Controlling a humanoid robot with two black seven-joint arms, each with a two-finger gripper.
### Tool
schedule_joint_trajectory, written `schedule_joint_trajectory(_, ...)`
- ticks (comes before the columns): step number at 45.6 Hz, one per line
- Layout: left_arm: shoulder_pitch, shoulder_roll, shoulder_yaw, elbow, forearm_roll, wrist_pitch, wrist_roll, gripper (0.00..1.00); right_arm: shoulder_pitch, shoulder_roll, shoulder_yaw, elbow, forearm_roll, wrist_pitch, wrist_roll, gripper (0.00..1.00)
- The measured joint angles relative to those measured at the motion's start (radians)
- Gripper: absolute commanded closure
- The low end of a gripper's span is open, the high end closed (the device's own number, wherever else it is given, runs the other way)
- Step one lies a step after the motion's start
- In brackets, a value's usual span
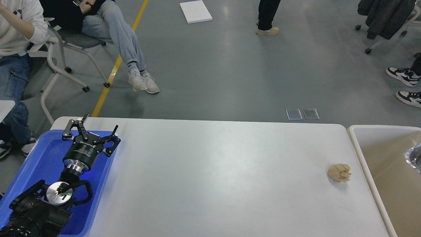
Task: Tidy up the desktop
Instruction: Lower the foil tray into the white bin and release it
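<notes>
Looking down from the robot's head: a wide white table fills the lower half of the view, with grey floor and seated and standing people beyond it.
Desktop (210, 171): large smooth white tabletop with rounded corners, running nearly the full width of the view; most of its surface is bare.
Beige bin (360, 154): white-rimmed container against the right end of the desktop, only partly in view; something silvery and crinkled is held above it at the right edge, too cropped to name.
Blue tray (36, 164): shallow plastic tray at the far-left corner of the desktop, mostly covered by the arm above it.
Left gripper (95, 130): black two-finger gripper at the end of the left arm, poised over the far edge of the blue tray, fingers spread apart and holding nothing.
Right gripper: not in view.
Crumpled paper ball (339, 172): small tan wad lying on the desktop near its right end, just beside the bin's rim and apart from it; roughly round, so no clear long axis.
Key relation: the paper ball lies far to the right of the left gripper, across almost the whole desktop, and slightly nearer the robot.
Judgement on reach: the right arm, though unseen, is probably the nearer one; the bin sits right next to the ball, so the carry looks short.
Risk: soft paper may crush or slip in a shallow pinch.
</notes>
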Motion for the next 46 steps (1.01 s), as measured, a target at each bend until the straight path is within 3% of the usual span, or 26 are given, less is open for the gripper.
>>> schedule_joint_trajectory(10,0.000,0.000,0.000,0.000,0.000,0.000,0.000,0.00,-0.129,0.117,0.053,-0.126,0.095,-0.074,0.000,1.00)
schedule_joint_trajectory(29,0.000,0.000,0.000,0.000,0.000,0.000,0.000,0.00,-0.351,0.330,0.213,-0.461,0.169,-0.114,0.000,1.00)
schedule_joint_trajectory(46,0.000,0.000,0.000,0.000,0.000,0.000,0.000,0.00,-0.440,0.426,0.294,-0.629,0.178,-0.145,0.001,1.00)
